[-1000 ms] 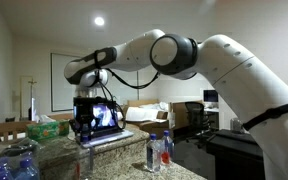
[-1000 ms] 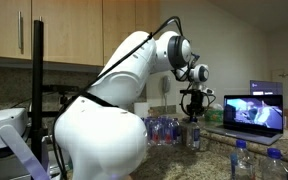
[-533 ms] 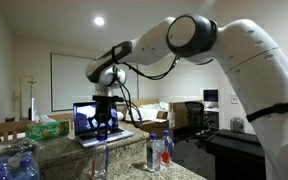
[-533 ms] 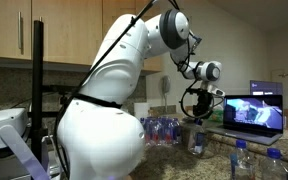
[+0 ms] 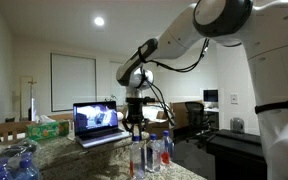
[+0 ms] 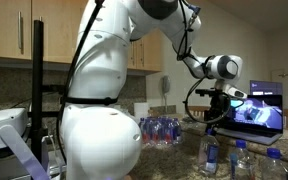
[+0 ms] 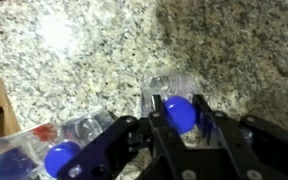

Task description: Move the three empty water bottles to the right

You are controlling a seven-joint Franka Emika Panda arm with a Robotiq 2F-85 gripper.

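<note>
Blue-capped, small clear plastic water bottle (image 7: 170, 86), one of three alike, stands upright under the robot's black two-fingered gripper (image 7: 180, 116). In the wrist view its round blue cap (image 7: 179, 110) sits squeezed between the two black fingers (image 7: 155, 128), which are drawn in only partway, stopped by the cap, so the gripper has hold of this bottle by its top. In both exterior views the same bottle (image 5: 136, 160) (image 6: 210, 152) hangs straight below the gripper (image 5: 134, 131) (image 6: 215, 122) over the speckled granite counter (image 7: 74, 55); whether its base touches the stone cannot be told.

Just beside it stand the other two clear blue-capped bottles (image 5: 154, 153) (image 5: 168, 148), close together near the counter's edge; in an exterior view they appear in the foreground (image 6: 241, 163) (image 6: 275, 165). A second blue cap (image 7: 62, 158) shows low in the wrist view, and which bottle it belongs to is unclear.

Behind the bottles an open grey laptop (image 5: 96, 122) (image 6: 256, 108) with a lit screen sits on the counter. A heap of bluish clear plastic (image 5: 12, 165) lies at the near corner, and a green tissue box (image 5: 49, 128) stands to the left of the laptop. In an exterior view, a shrink-wrapped pack of bottles (image 6: 162, 130) rests against the wall below wooden cabinets (image 6: 44, 30).
</note>
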